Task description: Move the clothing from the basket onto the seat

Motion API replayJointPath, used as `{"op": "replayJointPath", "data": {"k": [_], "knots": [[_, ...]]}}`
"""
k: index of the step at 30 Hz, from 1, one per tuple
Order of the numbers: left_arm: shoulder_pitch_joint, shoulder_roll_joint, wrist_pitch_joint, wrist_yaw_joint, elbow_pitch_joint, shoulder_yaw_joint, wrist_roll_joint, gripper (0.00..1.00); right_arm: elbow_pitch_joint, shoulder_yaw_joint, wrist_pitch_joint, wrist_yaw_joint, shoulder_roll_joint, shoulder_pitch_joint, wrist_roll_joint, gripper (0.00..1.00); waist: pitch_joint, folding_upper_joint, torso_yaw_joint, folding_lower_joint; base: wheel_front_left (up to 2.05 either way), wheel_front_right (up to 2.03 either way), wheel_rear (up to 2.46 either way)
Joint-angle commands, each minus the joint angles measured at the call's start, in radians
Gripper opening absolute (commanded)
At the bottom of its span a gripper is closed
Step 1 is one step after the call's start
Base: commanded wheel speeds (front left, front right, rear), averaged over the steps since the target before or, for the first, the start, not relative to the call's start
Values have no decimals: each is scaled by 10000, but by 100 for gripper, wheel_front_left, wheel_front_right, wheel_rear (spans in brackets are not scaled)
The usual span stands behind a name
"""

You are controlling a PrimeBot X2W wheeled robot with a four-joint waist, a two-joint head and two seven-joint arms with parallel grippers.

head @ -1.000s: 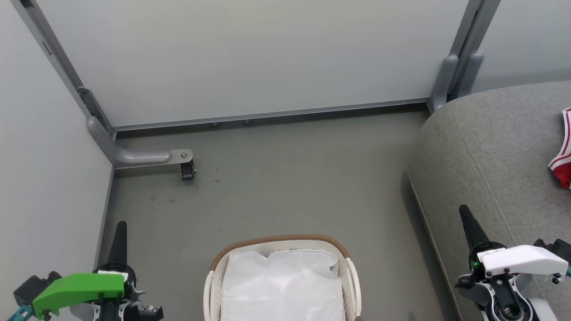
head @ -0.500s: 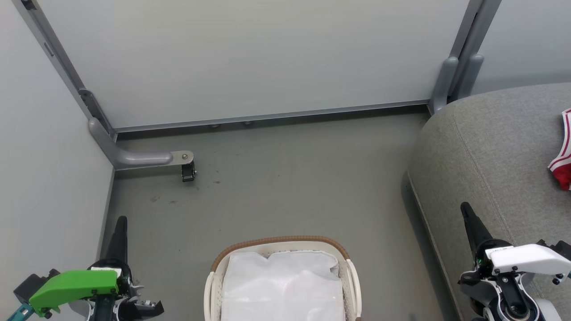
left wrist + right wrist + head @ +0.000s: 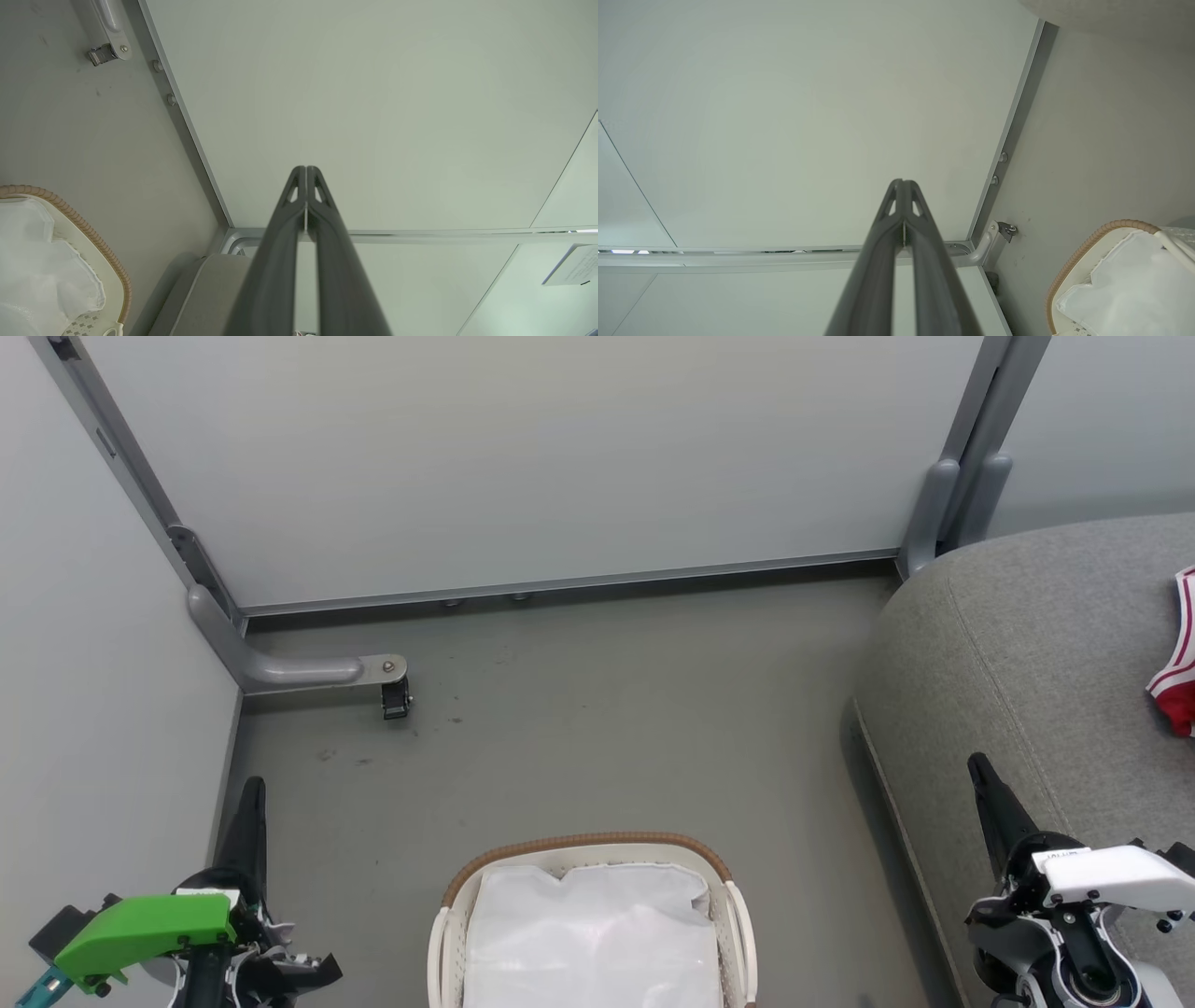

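Head view, looking down: we see the basket point(image 3: 446, 933), oval white plastic with a brown woven-look rim, on the grey floor point(image 3: 607, 728) at bottom centre. It holds a crumpled white liner sheet point(image 3: 597, 933) and no red fabric that we can see. The clothing point(image 3: 1178, 681), a soft red garment with white striped trim, lies on the seat point(image 3: 1027, 644), a large grey upholstered cushion at the right, and is cut off by the picture's edge.

Our left tool point(image 3: 252, 789) hangs at lower left and our right tool point(image 3: 978, 767) at lower right, near the seat's edge. In the wrist views each is closed tip to tip, gripping nothing.

We judge the transfer not yet done. To finish well, we would move the red garment from the seat into the basket, keeping clear of the basket's rim.
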Motion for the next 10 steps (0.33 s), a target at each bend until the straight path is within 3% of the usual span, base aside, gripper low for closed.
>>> {"op": "replayJointPath", "data": {"k": [1,10], "knots": [[-194,63,55,-34,-55,49,-199,0,-69,-45,64,-3,-61,22,223,0,-6,0,2,0,0,0,0],[-192,64,135,-35,-59,61,-464,0,-102,-73,147,-2,-63,28,490,0,-26,0,7,0,0,0,0]]}}
